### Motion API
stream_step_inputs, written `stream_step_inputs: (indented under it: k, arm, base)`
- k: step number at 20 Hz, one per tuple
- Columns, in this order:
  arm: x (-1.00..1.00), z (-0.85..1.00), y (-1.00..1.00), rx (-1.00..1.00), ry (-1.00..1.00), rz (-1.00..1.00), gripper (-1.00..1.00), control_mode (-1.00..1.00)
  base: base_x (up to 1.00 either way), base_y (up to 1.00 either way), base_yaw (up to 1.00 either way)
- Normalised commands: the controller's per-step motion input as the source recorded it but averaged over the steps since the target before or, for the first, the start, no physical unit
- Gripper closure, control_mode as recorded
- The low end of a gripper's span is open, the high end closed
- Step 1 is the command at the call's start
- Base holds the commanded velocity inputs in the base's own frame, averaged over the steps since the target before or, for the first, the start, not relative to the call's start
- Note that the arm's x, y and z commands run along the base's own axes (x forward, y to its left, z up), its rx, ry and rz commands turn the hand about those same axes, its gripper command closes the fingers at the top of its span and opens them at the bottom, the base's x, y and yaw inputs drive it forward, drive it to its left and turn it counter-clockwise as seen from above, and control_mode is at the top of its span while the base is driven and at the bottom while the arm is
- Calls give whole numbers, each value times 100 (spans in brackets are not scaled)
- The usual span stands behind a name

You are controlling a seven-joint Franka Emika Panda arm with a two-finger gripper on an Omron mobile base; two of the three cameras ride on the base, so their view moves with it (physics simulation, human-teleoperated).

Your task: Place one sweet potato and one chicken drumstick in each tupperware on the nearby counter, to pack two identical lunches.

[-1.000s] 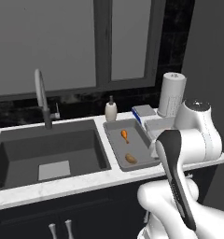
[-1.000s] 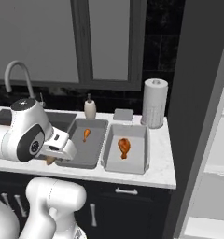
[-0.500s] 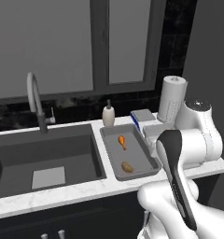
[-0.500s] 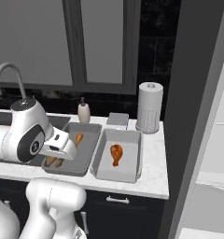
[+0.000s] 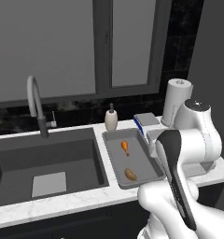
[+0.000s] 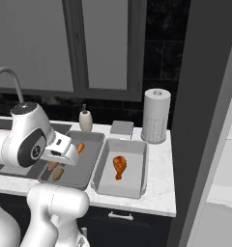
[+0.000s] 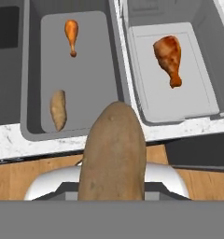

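- Sweet potato (image 7: 112, 154) held in the gripper (image 7: 112, 198): large in the hand view, brown, oblong, faintly speckled, long axis running up the picture, hanging over the counter's front edge just short of the trays.
- Gripper clamped on that sweet potato; fingertips hidden behind it.
- Left tupperware (image 7: 31, 74), grey and lidless with sloped walls, holding a small orange chicken drumstick (image 7: 71, 35) at its far end and a second, tan sweet potato (image 7: 58, 109) near its front wall, well apart from each other.
- Right tupperware (image 7: 201, 70), lighter grey tray, just beside the left one, holding one larger reddish-brown chicken drumstick (image 7: 169, 58), bone end toward the front.
- Both trays resting side by side on the white marble-look counter (image 6: 159, 178), right of the dark sink basin (image 5: 48, 163).
- Arm bent sharply: white elbow housing (image 5: 198, 135) raised above the right tray in the left base view, forearm folded back and down toward the base; in the right base view the wrist block (image 6: 61, 148) sits over the left tray's front corner.
- Behind the trays: soap dispenser (image 5: 111, 120), paper towel roll (image 6: 155, 116) upright, small grey-lidded box (image 6: 122, 128) between them.
- Curved faucet (image 5: 37, 105) behind the basin.
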Motion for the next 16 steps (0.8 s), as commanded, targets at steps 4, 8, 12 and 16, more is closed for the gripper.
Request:
stream_step_inputs:
  k: [4, 8, 12, 16]
  arm:
    - [47, 0, -25, 0, 0, 1, 100, -100]
    - [80, 0, -60, 2, 0, 3, 100, -100]
    - [73, -16, -78, 1, 0, 0, 100, -100]
    - [86, -47, -89, 0, 0, 0, 100, -100]
  base:
    - [9, -4, 0]
    - [0, 0, 0]
    - [0, 0, 0]
    - [0, 0, 0]
